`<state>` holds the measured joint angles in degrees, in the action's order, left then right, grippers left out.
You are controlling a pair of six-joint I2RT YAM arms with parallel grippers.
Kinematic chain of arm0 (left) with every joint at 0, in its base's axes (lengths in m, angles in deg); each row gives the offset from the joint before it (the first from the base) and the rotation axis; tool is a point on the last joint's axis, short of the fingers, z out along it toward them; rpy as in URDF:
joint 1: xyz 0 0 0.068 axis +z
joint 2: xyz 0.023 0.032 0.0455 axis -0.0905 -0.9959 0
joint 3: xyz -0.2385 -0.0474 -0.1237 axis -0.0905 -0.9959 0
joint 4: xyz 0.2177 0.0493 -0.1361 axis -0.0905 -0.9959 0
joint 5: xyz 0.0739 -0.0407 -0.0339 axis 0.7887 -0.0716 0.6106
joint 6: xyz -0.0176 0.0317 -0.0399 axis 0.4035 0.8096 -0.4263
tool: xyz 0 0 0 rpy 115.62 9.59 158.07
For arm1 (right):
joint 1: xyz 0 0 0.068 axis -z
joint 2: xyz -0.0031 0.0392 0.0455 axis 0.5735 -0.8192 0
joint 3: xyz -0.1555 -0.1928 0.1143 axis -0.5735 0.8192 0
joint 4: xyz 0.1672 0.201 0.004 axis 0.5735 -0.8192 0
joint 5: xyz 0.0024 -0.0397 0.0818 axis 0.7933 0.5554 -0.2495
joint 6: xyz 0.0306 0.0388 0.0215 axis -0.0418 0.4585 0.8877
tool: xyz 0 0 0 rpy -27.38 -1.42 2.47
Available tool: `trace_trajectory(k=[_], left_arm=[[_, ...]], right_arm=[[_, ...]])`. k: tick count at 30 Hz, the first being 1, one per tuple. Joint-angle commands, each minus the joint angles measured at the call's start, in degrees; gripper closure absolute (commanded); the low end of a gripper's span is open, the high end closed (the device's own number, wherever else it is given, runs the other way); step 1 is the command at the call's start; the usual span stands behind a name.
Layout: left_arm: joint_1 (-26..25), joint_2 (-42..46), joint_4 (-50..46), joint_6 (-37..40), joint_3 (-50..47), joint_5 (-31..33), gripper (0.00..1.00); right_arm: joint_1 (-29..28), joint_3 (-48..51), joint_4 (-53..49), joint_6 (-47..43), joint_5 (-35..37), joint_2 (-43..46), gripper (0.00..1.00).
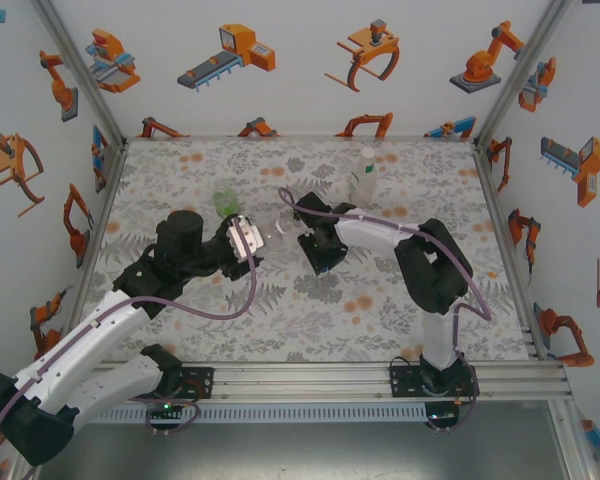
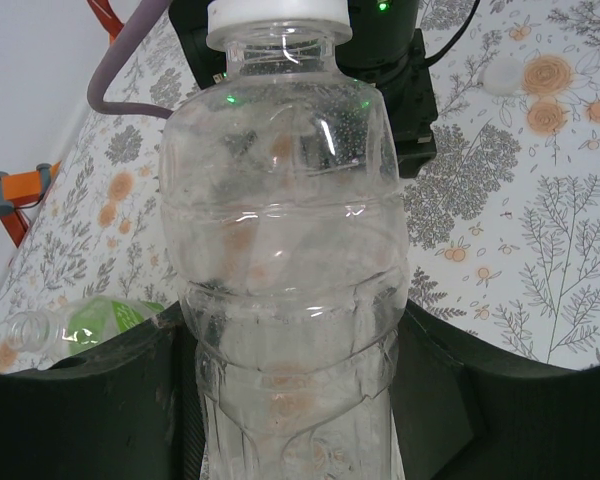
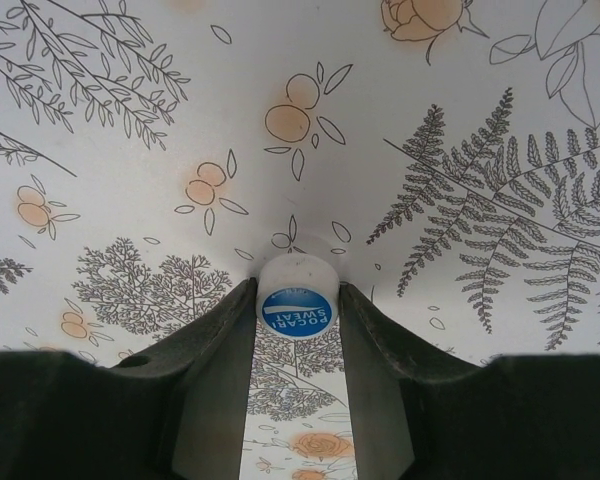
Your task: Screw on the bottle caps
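Note:
My left gripper (image 2: 295, 400) is shut on the lower body of a clear bottle (image 2: 280, 220), which points away from it toward the right arm. A white cap (image 2: 278, 14) sits at the bottle's mouth, with the right gripper's black body close behind. From above, the left gripper (image 1: 252, 240) and right gripper (image 1: 310, 248) face each other mid-table with the bottle (image 1: 273, 232) between them. My right gripper (image 3: 297, 290) is opening around a white bottle cap (image 3: 297, 310) with a round blue label. Whether that is the cap at the mouth I cannot tell.
A green-tinted bottle (image 2: 100, 322) lies uncapped on the table left of the held one, also seen from above (image 1: 225, 203). A loose white cap (image 2: 503, 75) rests on the floral table. A clear labelled bottle (image 1: 365, 172) stands upright at the back right.

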<state>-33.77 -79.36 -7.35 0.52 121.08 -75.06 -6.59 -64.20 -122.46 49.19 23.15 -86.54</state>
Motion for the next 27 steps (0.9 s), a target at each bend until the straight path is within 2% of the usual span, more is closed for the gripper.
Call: trace_trajectory(k=[1,15,20,27], left_arm=[[0.2,-0.3,0.5,-0.3,0.1,-1.1,1.00],[0.2,-0.6,0.4,-0.2,0.2,-1.3,1.00],[0.3,-0.6,0.1,0.0,0.2,-1.3,1.00],[0.3,-1.0,-0.1,-0.1,0.5,-2.2,1.00]], right_arm=[[0.3,-1.5,-0.4,-2.1,1.0,-1.0,0.60],[0.3,-1.5,-0.4,-5.4,-1.0,-1.1,0.61],[0.3,-1.7,-0.6,-6.7,-0.8,-1.2,0.65],[0.3,-1.2,-0.7,-5.9,-1.2,1.6,0.75]])
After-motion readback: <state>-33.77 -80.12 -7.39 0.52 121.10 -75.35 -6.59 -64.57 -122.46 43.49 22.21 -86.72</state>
